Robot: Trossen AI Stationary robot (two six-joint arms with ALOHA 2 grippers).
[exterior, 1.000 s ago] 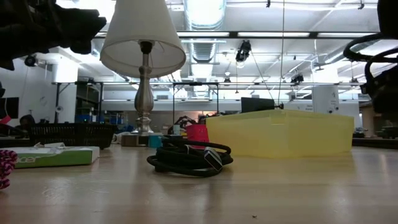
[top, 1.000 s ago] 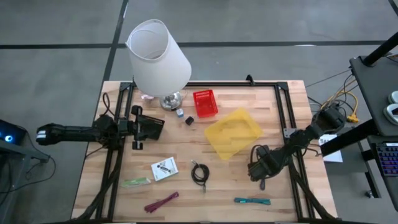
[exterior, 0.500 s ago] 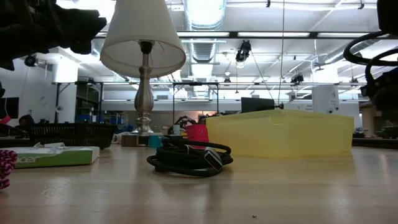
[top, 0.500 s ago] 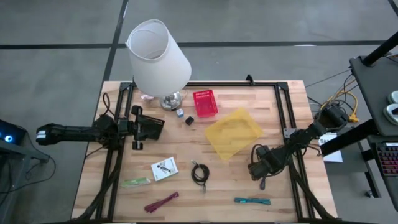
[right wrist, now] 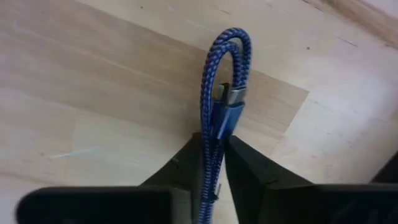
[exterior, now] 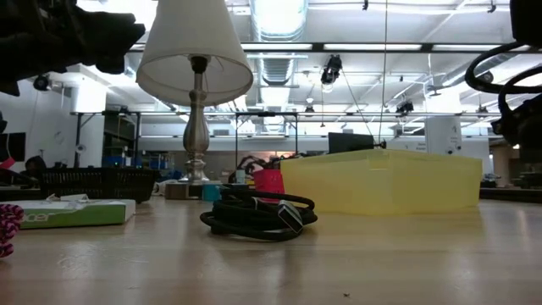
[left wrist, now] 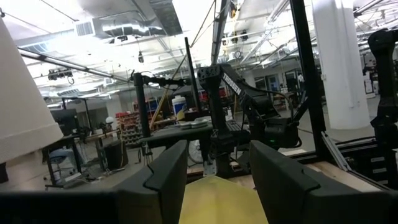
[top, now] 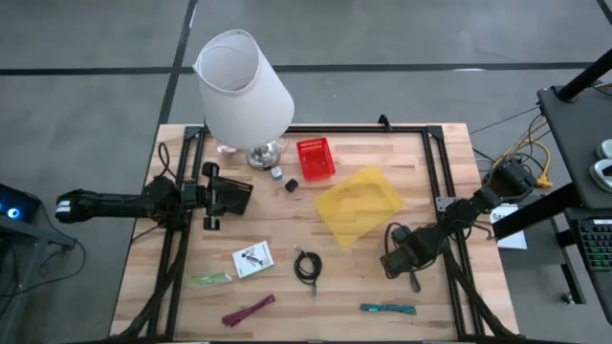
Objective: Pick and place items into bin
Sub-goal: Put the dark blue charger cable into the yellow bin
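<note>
My right gripper (top: 405, 258) stands low over the table's right side, just near of the yellow bin (top: 359, 204), shut on a blue-purple braided cable (right wrist: 224, 81) folded into a bundle. My left gripper (top: 215, 196) hovers open at the table's left with nothing between its fingers (left wrist: 168, 180). Lying flat on the table are a black coiled cable (top: 307, 267), a white card packet (top: 252, 259), a green strip (top: 209, 280), a maroon tie (top: 248, 310), a teal tie (top: 388, 308) and a tiny dark cube (top: 290, 185). My right gripper pinches the folded cable bundle between its two fingers (right wrist: 245, 165), just behind the metal plug (right wrist: 210, 140). The fingers come from above, pointing down at the table. The looped end (right wrist: 233, 37) reaches out past the fingertips along the wood; whether it is lifted I cannot tell.
A big white lamp (top: 242, 86) stands at the far left, a small red basket (top: 315, 159) beside it. A black frame runs along the table's edges (top: 435, 172). The teal tie lies between the bin and the near edge.
My right gripper has shut its fingers on the braided cable, staying over the same spot near the bin.
</note>
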